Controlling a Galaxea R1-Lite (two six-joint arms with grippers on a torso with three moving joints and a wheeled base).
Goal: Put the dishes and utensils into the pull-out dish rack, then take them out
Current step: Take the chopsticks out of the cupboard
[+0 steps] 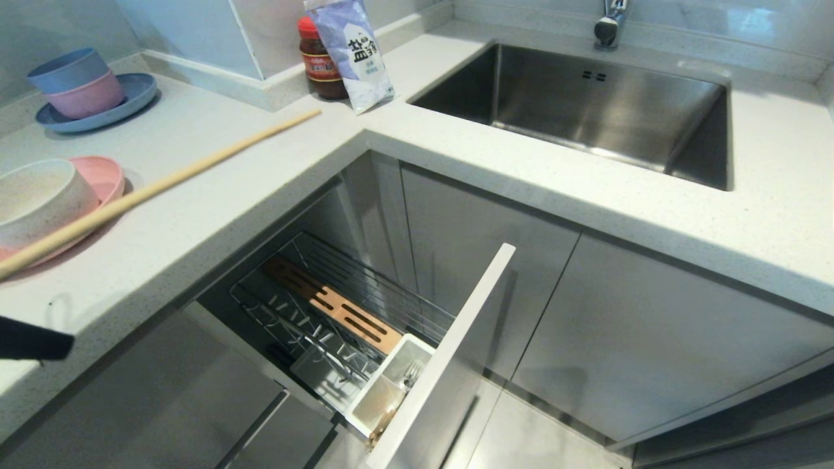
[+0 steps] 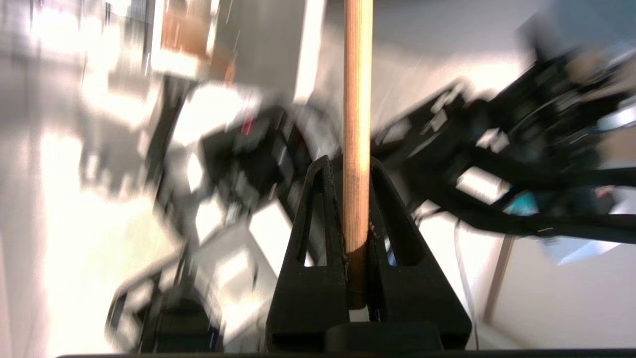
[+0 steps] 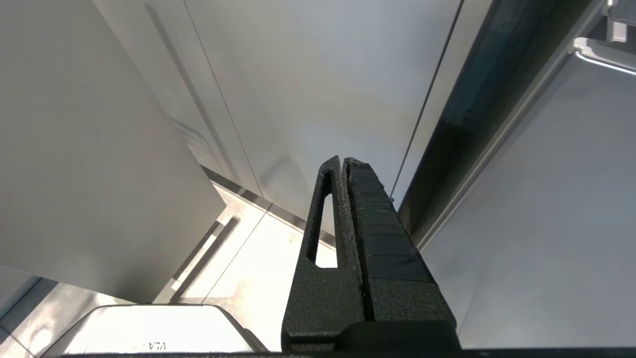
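One chopstick (image 2: 357, 124) clamped between shut left gripper (image 2: 357, 199) fingers, slanting over countertop (image 1: 215, 189); right gripper (image 3: 345, 171) pressed closed, empty, beside cabinet doors (image 3: 323, 74).

The left gripper (image 2: 355, 171) is clamped tight on a wooden chopstick (image 1: 156, 187), its two black fingers (image 2: 318, 219) pressing either side of the stick's butt end. In the head view only a dark sliver of that arm shows at nine o'clock. The right gripper (image 3: 345, 161) hangs idle, fingers pressed together, nothing between them.
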